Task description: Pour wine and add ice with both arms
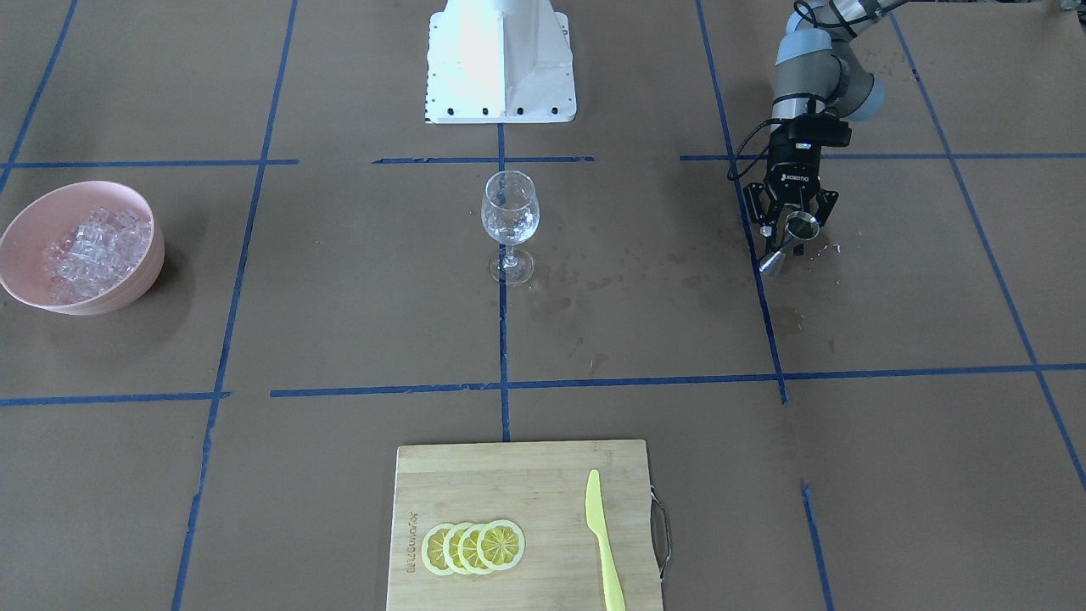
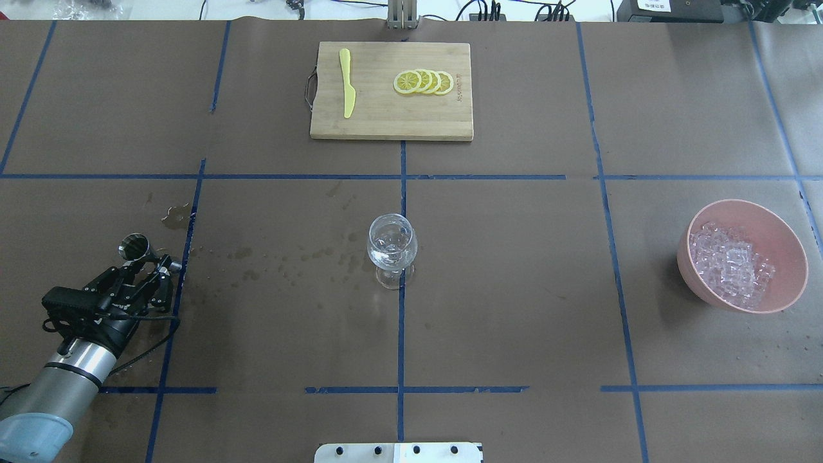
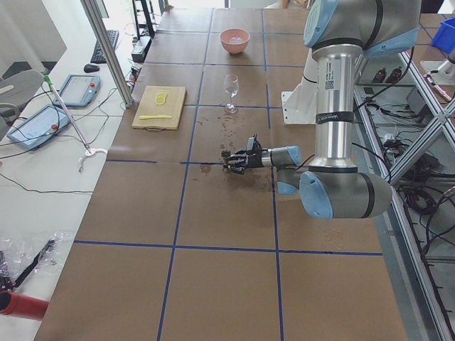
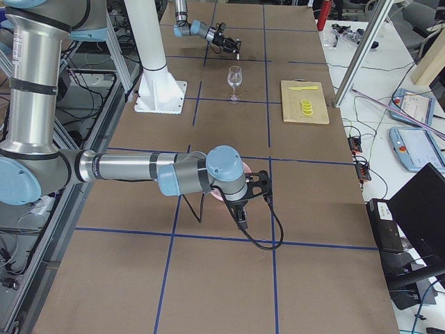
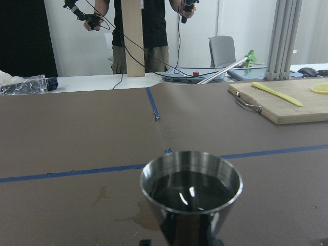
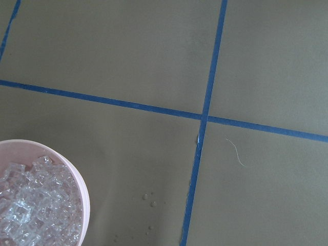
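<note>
Two grey-silver tubular arms with pale blue joint caps are working over a counter (image 2: 514, 289) covered in matte brown paper and crossed by blue tape lines. The left arm (image 2: 71, 366) is reaching low and almost level on the robot's left side. Its black left gripper (image 1: 796, 233) is closing around the narrow waist of a polished steel jigger (image 5: 190, 189), a double cone that is standing upright. The wine (image 5: 189, 193) is showing only as a dark, glinting surface inside the jigger's upper cup. A cut-pattern stemmed glass (image 1: 509, 212) is standing upright at the centre, well apart from the jigger, with dark wet spots (image 2: 289, 263) speckling the paper between them. The ice (image 2: 730, 263), a heap of small glassy cubes, is lying in a smooth round pink bowl (image 2: 787, 257) on the robot's right. The right arm (image 4: 132, 167) is stretching level, its wrist bending down beside that bowl. Whether the right gripper (image 4: 256, 184) is open or closed, I cannot tell.
</note>
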`<state>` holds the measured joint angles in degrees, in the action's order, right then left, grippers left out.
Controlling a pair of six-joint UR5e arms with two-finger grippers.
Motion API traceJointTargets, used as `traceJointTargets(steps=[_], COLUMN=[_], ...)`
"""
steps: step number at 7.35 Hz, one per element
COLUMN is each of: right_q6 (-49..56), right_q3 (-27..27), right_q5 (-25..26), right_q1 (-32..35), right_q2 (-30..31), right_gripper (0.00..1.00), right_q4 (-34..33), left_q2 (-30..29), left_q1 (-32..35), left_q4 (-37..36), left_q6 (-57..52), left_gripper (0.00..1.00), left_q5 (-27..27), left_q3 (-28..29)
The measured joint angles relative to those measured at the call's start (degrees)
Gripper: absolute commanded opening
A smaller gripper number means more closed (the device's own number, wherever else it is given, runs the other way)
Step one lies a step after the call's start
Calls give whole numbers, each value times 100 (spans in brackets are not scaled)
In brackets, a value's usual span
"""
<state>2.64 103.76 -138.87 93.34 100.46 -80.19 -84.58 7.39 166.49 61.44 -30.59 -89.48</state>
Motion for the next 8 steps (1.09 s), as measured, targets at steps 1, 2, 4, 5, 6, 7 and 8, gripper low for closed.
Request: traceJointTargets(steps=[1,2,4,5,6,7,8], right_q6=[0,0,0,0,0,0,0], right_q3=[3,3,9,11,12,13,13], right_q5=[0,0,0,0,0,0,0], right_q1=[0,0,0,0,0,0,0], right_q2=[1,5,8,8,9,9,9], right_gripper=[100,100,100,100,100,100,100], right_q4=[0,-1,1,0,1,3,2], left_q2=[2,3,9,16,23,26,24], left_q1=[0,-1,1,5,7,11,12], left_q4=[4,15,84,121,248,457,727], left_q6=[0,0,-6,-10,-31,-91,-171], left_gripper=[20,18,14,8,0,0,0], left_q5=[0,2,10,42,114,171,197], left_q3=[0,-1,-20,-37,-51,-53,-35])
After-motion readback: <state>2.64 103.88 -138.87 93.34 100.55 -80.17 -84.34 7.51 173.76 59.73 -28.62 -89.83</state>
